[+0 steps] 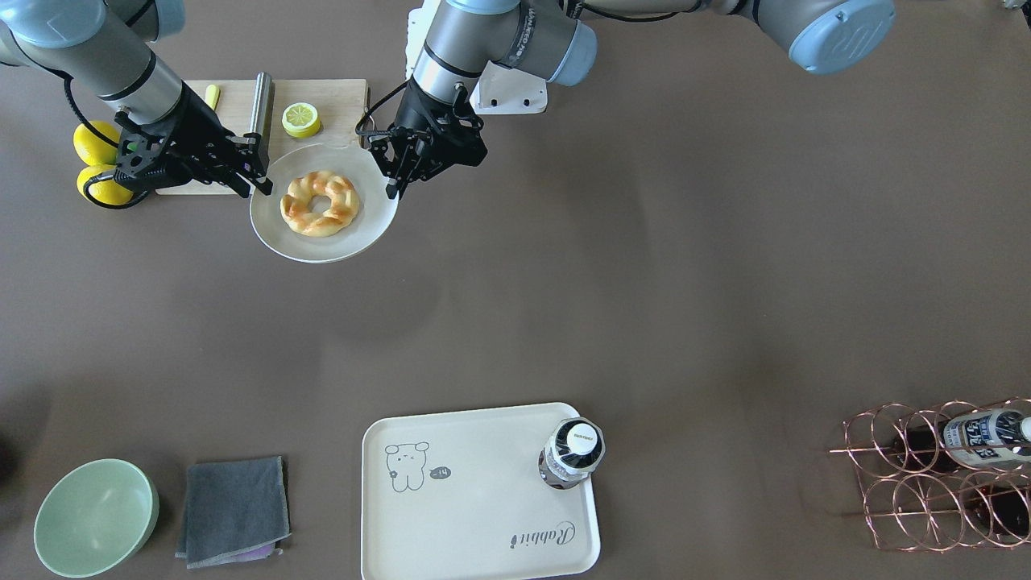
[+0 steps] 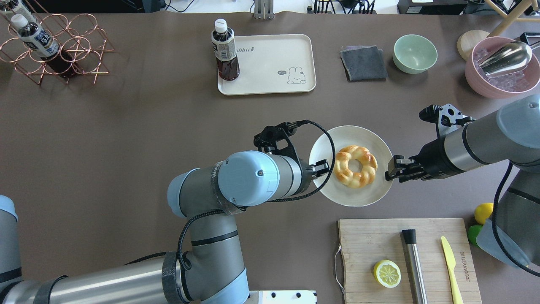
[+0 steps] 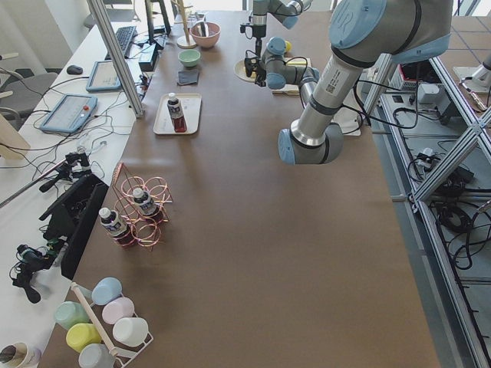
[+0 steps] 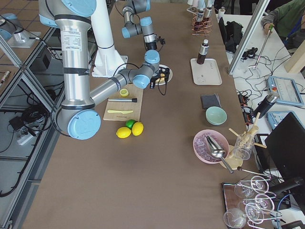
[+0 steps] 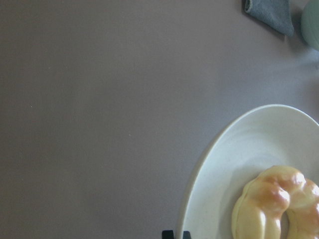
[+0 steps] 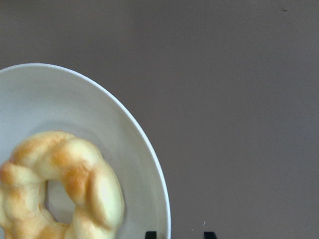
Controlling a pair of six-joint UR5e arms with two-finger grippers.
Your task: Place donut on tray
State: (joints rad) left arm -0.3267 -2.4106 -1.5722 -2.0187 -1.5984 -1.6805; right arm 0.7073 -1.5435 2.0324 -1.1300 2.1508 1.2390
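Observation:
The golden braided donut [image 1: 320, 203] [image 2: 355, 165] lies on a round white plate [image 1: 322, 246] [image 2: 358, 135], which looks raised off the table on the robot's side. My left gripper [image 2: 322, 166] [image 1: 392, 173] is shut on one side of the plate's rim. My right gripper [image 2: 390, 172] [image 1: 256, 179] is closing on the opposite side. The wrist views show the donut [image 5: 279, 204] [image 6: 60, 184] and the rim between the fingertips. The cream tray [image 2: 270, 63] [image 1: 483, 451] lies at the far side, with a bottle [image 2: 225, 50] standing on one end.
A wooden cutting board [image 2: 379, 240] with a lemon half [image 2: 387, 273], a metal rod and a yellow knife [image 2: 450, 264] lies near the plate. A grey cloth [image 2: 363, 62], green bowl [image 2: 414, 52], pink bowl [image 2: 498, 71] and wire bottle rack [image 2: 55, 46] line the far edge.

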